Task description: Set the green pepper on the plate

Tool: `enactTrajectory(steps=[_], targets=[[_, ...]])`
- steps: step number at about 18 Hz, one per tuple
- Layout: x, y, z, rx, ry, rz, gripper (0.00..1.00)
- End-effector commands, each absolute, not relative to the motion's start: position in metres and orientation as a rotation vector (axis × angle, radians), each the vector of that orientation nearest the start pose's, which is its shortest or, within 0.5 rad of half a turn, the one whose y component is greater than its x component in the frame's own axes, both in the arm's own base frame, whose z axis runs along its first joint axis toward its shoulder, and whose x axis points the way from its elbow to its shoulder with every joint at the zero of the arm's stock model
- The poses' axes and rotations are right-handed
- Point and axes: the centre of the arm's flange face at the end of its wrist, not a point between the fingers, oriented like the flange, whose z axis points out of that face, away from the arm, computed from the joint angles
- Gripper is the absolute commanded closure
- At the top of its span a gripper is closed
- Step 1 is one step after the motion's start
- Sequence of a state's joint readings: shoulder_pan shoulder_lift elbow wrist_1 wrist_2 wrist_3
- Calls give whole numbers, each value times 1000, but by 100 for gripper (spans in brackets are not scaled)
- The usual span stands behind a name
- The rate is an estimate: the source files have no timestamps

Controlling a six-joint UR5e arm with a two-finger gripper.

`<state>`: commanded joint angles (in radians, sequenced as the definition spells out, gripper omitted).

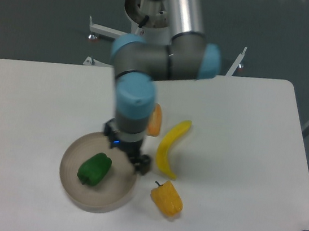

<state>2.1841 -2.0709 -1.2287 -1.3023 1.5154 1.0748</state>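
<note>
The green pepper (94, 169) lies on its side inside the plate (70, 190), left of centre, with nothing holding it. The plate is a round beige-grey dish near the table's front left. My gripper (132, 158) hangs over the plate's right rim, to the right of the pepper and apart from it. Its fingers are mostly hidden under the blue wrist, and nothing shows between them. I cannot make out how wide the jaws stand.
A banana (169, 148) lies just right of the gripper. A yellow-orange pepper (168, 197) sits at the front, right of the plate. An orange piece of fruit (154, 120) is partly hidden behind the wrist. The table's right edge is far off.
</note>
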Motion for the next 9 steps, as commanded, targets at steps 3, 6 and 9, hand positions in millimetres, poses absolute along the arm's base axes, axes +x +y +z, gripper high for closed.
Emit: enactTrajectory(steps=[3,6,9], targets=[[-334,632,388,-2954,757,113,0],[-370,610,383,-2974,821,101,0],[-407,581,377,-2930,1021,67,0]])
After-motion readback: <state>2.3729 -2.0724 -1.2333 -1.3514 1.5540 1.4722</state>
